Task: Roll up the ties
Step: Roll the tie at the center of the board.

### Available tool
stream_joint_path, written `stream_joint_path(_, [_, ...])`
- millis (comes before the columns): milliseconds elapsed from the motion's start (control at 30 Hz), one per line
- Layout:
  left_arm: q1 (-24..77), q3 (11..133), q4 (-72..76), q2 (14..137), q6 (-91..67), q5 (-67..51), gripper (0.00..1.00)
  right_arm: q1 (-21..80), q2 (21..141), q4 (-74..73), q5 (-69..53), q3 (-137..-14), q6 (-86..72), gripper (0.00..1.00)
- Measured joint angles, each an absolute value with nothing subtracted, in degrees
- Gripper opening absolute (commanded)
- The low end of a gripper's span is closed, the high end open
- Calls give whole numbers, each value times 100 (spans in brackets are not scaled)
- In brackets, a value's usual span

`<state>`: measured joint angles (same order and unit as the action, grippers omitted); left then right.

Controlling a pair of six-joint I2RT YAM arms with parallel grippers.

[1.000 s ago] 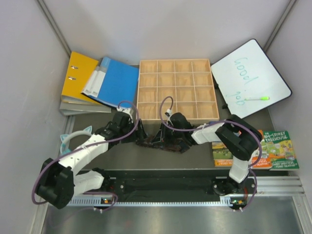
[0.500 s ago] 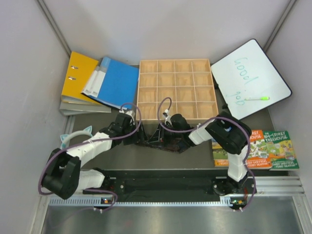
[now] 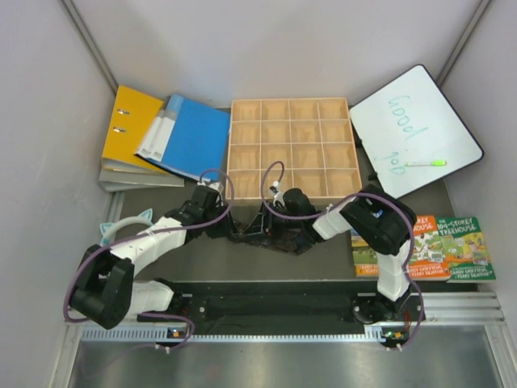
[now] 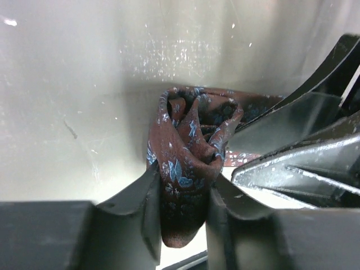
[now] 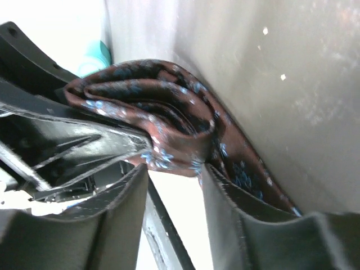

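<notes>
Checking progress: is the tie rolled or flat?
Mostly rolled: the tie is coiled in layers, pinched by the left gripper; a flat tail trails off.

I am working in a lab test cell: plain grey panels (image 3: 242, 48) are enclosing my table (image 3: 242, 260), binders (image 3: 153, 133) are lying left of the wooden grid tray (image 3: 292, 149), and a whiteboard (image 3: 416, 129) right.

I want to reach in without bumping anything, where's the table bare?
Bare table lies on the near side of the tie, between the left arm and right arm. A smaller patch borders the binders' near edge. Crowded around the tie at the wooden tray, and right, with books and whiteboard.
</notes>
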<state>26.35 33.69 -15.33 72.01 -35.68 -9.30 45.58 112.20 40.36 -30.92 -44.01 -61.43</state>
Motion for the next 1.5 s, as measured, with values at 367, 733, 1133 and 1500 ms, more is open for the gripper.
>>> stream_joint_path(367, [2840,3892,-2547,7124,-3452,115,17,4239,9717,1559,-2622,-4403,-5669,56])
stream_joint_path(733, [3981,4897,-3677,7752,-3583,2137,13,3343,7996,-773,-1988,-4388,-5024,56])
stream_joint_path(1133, [5293,6364,-4978,9642,-4165,3872,11,2630,7026,-1957,-1837,-4318,-4595,57])
stream_joint_path(1500, [6206,7824,-6383,11476,-5000,5170,7,2165,6528,-2414,-1957,-4272,-4405,57])
